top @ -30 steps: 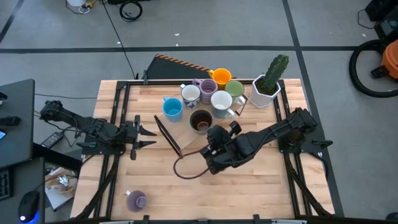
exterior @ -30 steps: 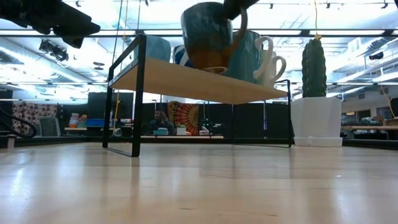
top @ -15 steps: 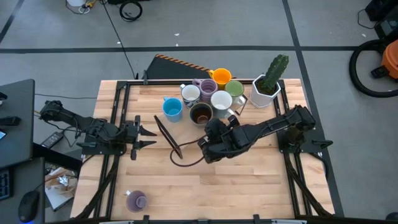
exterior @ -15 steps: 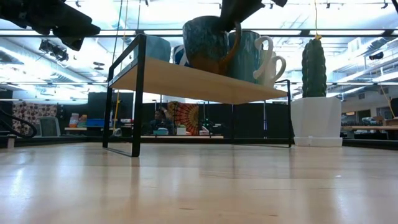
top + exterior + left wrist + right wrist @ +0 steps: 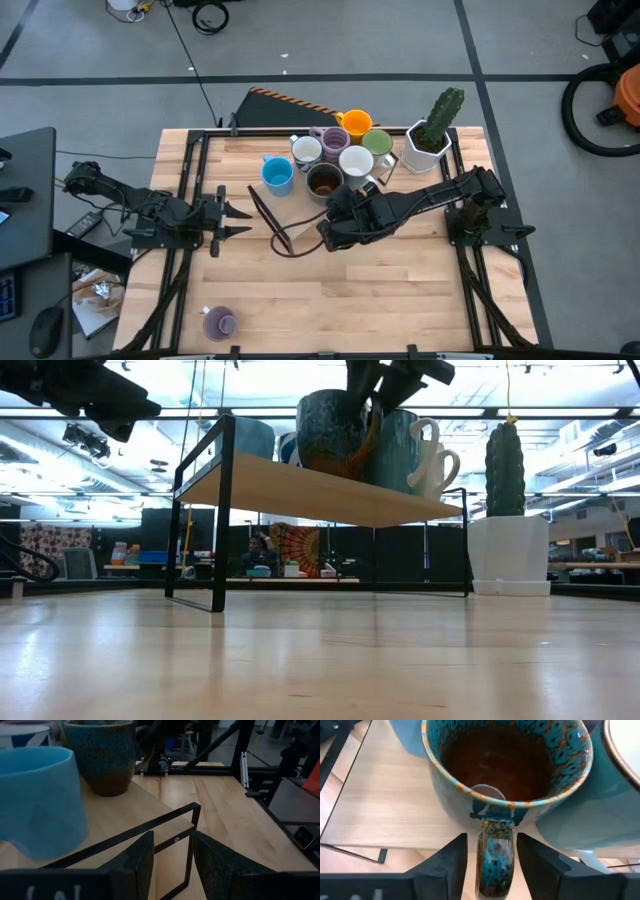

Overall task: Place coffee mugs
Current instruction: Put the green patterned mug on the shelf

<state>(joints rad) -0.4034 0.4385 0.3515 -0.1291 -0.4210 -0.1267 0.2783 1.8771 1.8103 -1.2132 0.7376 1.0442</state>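
The dark brown mug (image 5: 507, 775), speckled teal on its outer wall, stands upright on the wooden shelf (image 5: 300, 485) of a raised black-framed rack, directly ahead of the right gripper (image 5: 492, 852). Its handle (image 5: 493, 855) lies in the gap between the two fingers of that gripper, and the right wrist view shows daylight on both sides of the handle: the fingers are spread and hold nothing. Just beyond the mug from this gripper stand the blue mug (image 5: 277, 174), two white mugs (image 5: 307, 151), a purple mug (image 5: 334, 140), the green mug (image 5: 376, 142) and the orange mug (image 5: 356, 124), grouped closely on the same shelf; a white mug (image 5: 356, 162) sits just beside the brown one. The step in hand appears to be the release of the brown mug onto the shelf. The next move calls for a straight withdrawal along the line of the handle, without sideways drift, so that neither finger hooks the handle or disturbs the adjacent mugs. One more purple mug (image 5: 219, 323) remains on the table, well apart from both grippers. The left gripper (image 5: 172, 855) waits beside the rack's edge, fingers parted and empty.
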